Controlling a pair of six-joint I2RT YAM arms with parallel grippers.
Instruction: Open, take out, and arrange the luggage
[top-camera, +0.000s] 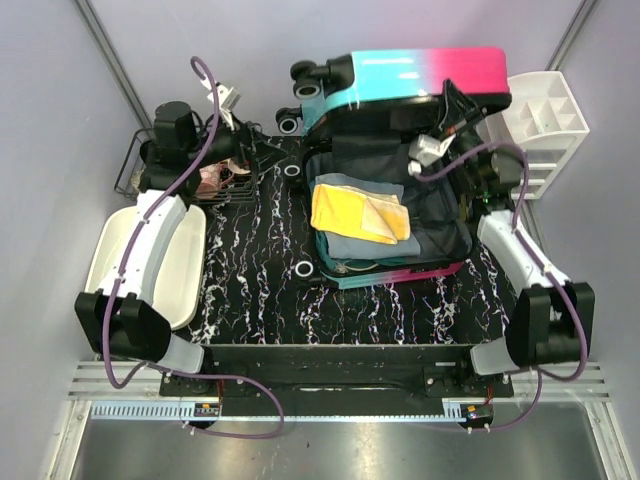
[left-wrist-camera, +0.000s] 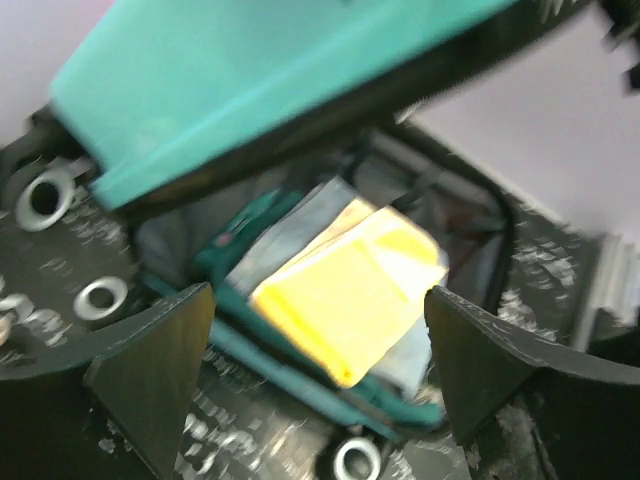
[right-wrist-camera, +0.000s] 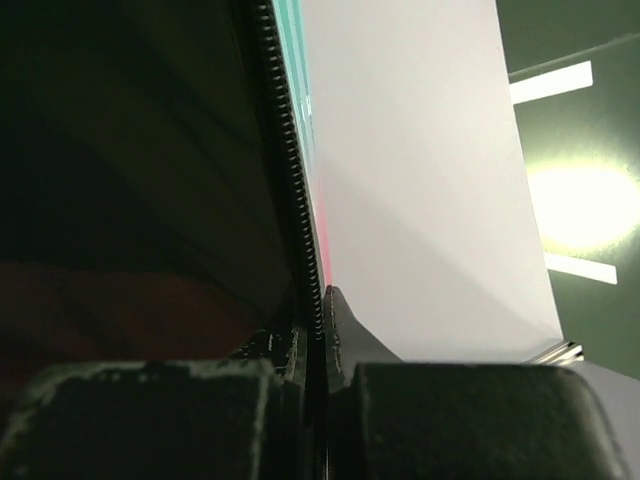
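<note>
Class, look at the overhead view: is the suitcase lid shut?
No, the luggage lid stands raised, exposing a yellow cloth inside.

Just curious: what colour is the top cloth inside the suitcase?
Yellow; the cloth shows best in the top external view.

Readable text: you have none to go on in any view.
Luggage (top-camera: 400, 78): in the left wrist view the shell is too blurred for you to read anything.
Base tags (top-camera: 207, 409): too small for you to read.
</note>
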